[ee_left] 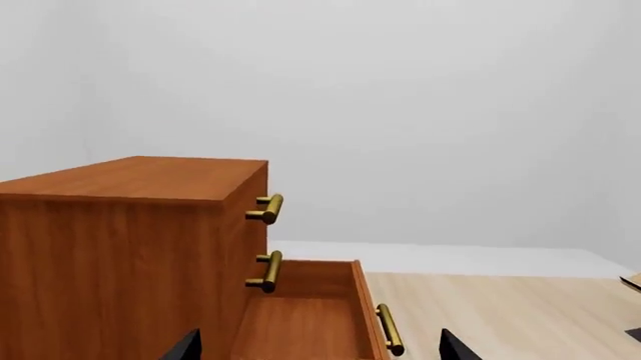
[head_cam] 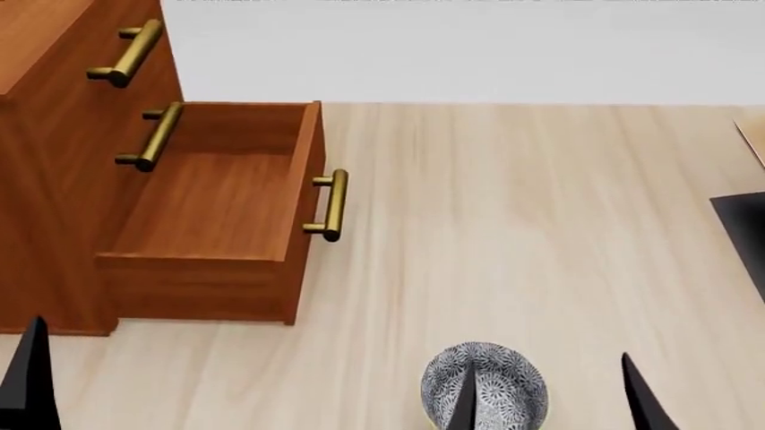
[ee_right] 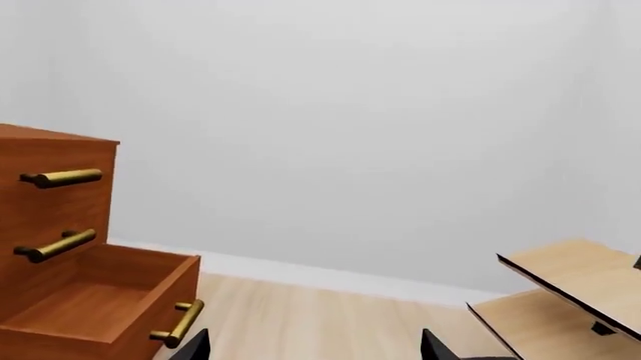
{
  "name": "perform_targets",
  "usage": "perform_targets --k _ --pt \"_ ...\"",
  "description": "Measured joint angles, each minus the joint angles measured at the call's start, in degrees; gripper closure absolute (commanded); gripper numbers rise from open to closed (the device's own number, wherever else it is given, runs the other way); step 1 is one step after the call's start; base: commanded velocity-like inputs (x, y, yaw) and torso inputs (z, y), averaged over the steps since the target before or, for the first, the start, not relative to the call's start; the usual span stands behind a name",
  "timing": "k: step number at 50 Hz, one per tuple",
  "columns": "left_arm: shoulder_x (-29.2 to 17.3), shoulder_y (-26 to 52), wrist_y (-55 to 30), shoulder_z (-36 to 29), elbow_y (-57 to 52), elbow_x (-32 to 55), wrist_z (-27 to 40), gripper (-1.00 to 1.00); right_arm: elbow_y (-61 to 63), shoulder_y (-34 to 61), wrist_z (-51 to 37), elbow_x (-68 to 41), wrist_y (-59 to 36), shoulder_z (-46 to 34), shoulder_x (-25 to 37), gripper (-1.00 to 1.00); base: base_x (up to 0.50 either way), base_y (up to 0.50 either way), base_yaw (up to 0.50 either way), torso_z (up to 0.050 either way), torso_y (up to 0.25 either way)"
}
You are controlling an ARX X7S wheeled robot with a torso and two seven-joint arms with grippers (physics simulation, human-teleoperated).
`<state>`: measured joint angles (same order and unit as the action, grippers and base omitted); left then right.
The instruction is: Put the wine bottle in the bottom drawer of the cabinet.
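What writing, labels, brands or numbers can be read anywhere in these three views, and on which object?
None: no readable text in any view.
The reddish-brown wooden cabinet, its open bottom drawer and the brass bar handles are plain.
The round blue-and-white patterned bowl carries only a decorative pattern, no letters.
The pale wooden rack with a black base shows no markings.
The wine bottle and its label are in no view.
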<state>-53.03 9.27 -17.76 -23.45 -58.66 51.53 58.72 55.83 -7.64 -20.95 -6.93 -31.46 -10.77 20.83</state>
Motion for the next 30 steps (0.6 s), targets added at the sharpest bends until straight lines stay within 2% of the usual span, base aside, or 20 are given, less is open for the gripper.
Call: perform_targets --k 30 --pt "-3.2 -0.7 4.9 -1.3 -0.1 -0.9 1.7 -1.0 0.7 0.8 -1.3 2.5 -0.6 -3.4 1.0 -1.0 0.33 0.0 0.0 0.0 0.0"
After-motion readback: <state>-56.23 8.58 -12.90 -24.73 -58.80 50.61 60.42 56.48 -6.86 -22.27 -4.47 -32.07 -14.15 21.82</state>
